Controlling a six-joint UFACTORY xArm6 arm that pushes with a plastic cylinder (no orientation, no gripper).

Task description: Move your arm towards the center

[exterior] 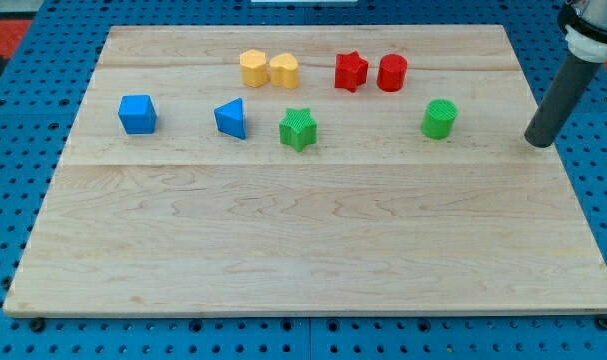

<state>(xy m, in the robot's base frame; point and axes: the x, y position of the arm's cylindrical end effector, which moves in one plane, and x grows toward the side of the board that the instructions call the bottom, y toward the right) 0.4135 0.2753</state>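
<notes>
My tip rests at the right edge of the wooden board, right of all the blocks. The nearest block is the green cylinder, to the tip's left. Farther left are a green star, a blue triangular block and a blue cube. Near the view's top stand a yellow hexagon-like block touching a yellow heart-like block, and a red star beside a red cylinder.
The board lies on a blue pegboard table with holes. The dark rod slants up to the view's top right corner.
</notes>
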